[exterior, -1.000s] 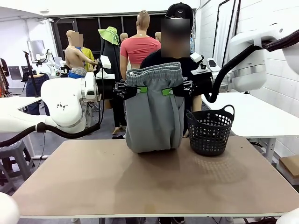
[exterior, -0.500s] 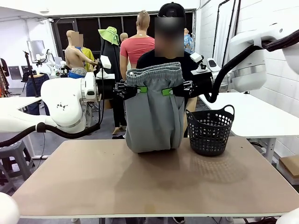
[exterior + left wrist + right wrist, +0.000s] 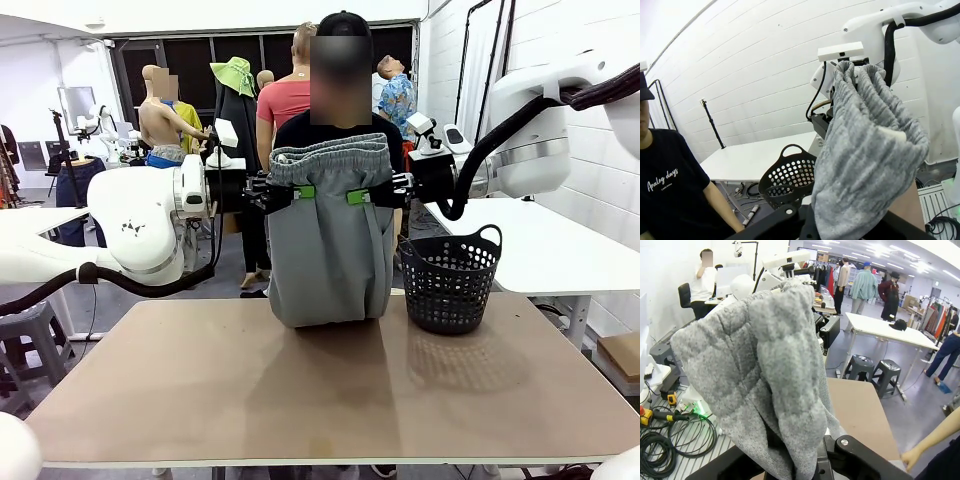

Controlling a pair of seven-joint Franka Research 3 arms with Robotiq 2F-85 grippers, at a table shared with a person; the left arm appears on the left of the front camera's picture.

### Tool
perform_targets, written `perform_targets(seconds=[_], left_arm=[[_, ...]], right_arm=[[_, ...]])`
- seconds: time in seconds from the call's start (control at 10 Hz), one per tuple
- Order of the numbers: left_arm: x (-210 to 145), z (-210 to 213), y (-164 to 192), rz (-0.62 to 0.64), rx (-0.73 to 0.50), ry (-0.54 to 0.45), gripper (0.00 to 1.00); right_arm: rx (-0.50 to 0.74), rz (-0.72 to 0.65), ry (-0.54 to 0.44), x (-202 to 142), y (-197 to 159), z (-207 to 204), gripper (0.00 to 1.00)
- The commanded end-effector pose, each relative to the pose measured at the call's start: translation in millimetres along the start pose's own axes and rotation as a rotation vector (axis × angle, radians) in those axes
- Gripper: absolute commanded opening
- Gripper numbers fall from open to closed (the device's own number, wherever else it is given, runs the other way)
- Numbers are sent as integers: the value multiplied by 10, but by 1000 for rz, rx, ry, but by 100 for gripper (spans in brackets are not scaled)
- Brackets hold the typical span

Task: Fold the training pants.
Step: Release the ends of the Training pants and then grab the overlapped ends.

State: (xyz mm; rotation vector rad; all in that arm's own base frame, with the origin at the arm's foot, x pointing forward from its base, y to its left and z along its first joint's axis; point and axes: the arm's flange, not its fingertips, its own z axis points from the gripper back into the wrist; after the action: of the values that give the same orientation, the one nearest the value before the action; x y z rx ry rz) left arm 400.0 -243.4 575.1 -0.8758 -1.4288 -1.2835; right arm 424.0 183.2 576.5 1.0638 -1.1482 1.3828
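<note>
Only the person point(image 3: 338, 130) has shifted since a second ago, now standing a little further left behind the pants point(image 3: 330, 250); both arms and the cloth are where they were. At the left, the left gripper point(image 3: 303, 191) is clamped tight on the pants just below the waistband, left of middle, its green pad showing against the grey. The pants hang upright between the two grippers (waistband on top, bunched), their lower end resting on the far part of the table point(image 3: 300, 400). The right gripper point(image 3: 358, 196) pinches the cloth at the same height, right of middle. The basket point(image 3: 450, 285) stands on the table just right of the pants.
</note>
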Motion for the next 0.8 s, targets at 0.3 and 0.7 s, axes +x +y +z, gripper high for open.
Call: perform_targets(seconds=[0.3, 0.7], left_arm=[[32, -15, -10, 12, 2, -1, 0], [32, -15, -10, 12, 2, -1, 0]], right_arm=[[-2, -8, -22, 5, 8, 6, 0], [-2, -8, -22, 5, 8, 6, 0]])
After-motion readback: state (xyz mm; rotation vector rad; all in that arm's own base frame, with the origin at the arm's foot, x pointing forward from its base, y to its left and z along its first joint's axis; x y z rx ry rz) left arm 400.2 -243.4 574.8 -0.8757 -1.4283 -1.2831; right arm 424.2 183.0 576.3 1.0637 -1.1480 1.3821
